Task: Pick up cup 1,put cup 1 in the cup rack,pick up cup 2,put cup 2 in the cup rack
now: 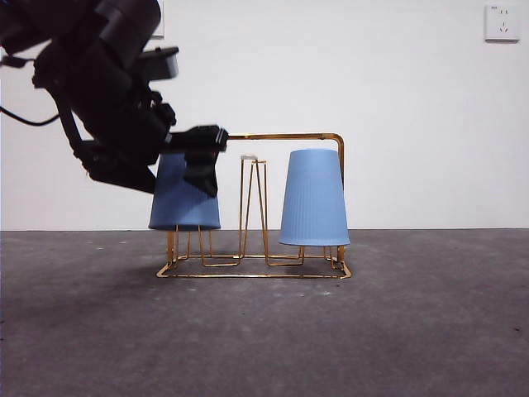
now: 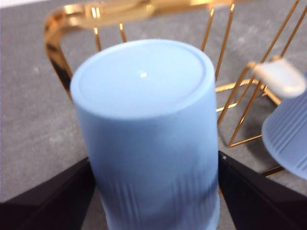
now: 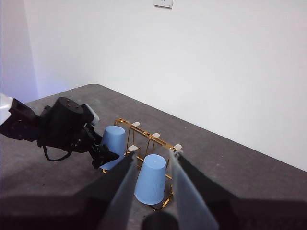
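The grey table (image 1: 264,331) fills the foreground of the front view, bare and speckled, and on it stands the gold wire cup rack (image 1: 252,269) with its flat base touching the surface. Two pale blue ribbed cups are upside down, the right one in the rack, the left one still held over its peg. The right cup (image 1: 314,198) rests over a peg at one end, under the bend of the frame, with its rim just above the base wires. The left cup (image 1: 183,198) is at the other end, also over the rack, its rim level with the top of the rack's legs.

The left gripper (image 1: 202,157) comes in from the upper left of the front view, big and dark, and reaches the left cup at its upper part. From the left wrist camera the cup (image 2: 146,129) stands between the two black jaws, one on either side of its lower wall and close against it — the gripper is clasping this cup. Behind it runs the rounded corner of the rack frame (image 2: 62,28), and the ribbed edge of the other cup (image 2: 288,139) shows at the side.

Between the two cups a narrow peg loop (image 1: 254,207) stands free, topped with a whitish cap.

The right gripper (image 3: 151,191) waits high and well back from the rack, its jaws apart and empty.
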You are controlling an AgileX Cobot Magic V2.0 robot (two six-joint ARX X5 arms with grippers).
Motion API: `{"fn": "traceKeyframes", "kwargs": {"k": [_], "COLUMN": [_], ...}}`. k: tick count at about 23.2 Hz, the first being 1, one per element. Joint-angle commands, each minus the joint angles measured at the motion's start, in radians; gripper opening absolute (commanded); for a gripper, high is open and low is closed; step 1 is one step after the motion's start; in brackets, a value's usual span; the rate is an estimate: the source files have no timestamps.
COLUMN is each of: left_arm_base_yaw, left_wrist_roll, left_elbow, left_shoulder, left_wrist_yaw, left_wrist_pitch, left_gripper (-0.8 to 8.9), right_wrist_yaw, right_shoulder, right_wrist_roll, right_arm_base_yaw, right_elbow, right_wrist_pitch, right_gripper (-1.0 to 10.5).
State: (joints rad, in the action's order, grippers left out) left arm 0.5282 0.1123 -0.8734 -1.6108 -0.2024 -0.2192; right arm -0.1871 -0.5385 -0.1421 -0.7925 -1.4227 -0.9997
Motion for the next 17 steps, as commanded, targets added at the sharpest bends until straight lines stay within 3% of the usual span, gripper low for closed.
{"fn": "traceKeyframes", "kwargs": {"k": [1, 11, 12, 15, 17], "left_arm_base_yaw": [-0.001, -0.004, -0.006, -0.006, -0.006], "left_wrist_roll": [-0.007, 0.029, 0.039, 0.042, 0.042], "left_elbow": [0.005, 0.004, 0.004, 0.004, 0.002], "left_shoulder": [-0.026, -0.074, -0.074, -0.073, -0.07], "left_wrist_yaw": [0.001, 0.001, 0.001, 0.001, 0.001], "left_wrist_pitch": [-0.016, 0.073, 0.096, 0.139, 0.165], "left_gripper": [-0.06, 0.13, 0.89, 4.47, 4.8], "right_wrist_yaw": [-0.004, -0.004, -0.004, -0.004, -0.004], "right_shoulder": [0.0, 0.0, 0.0, 0.0, 0.0], "right_wrist_roll": [0.01, 0.01, 0.01, 0.01, 0.01], "right_arm_base_yaw": [0.0, 0.0, 0.0, 0.0, 0.0], "right_elbow": [0.008, 0.008, 0.008, 0.008, 0.008], "right_wrist_pitch": [0.004, 0.003, 0.003, 0.001, -0.003], "right_gripper": [1.3, 1.3, 1.3, 1.3, 1.3]}}
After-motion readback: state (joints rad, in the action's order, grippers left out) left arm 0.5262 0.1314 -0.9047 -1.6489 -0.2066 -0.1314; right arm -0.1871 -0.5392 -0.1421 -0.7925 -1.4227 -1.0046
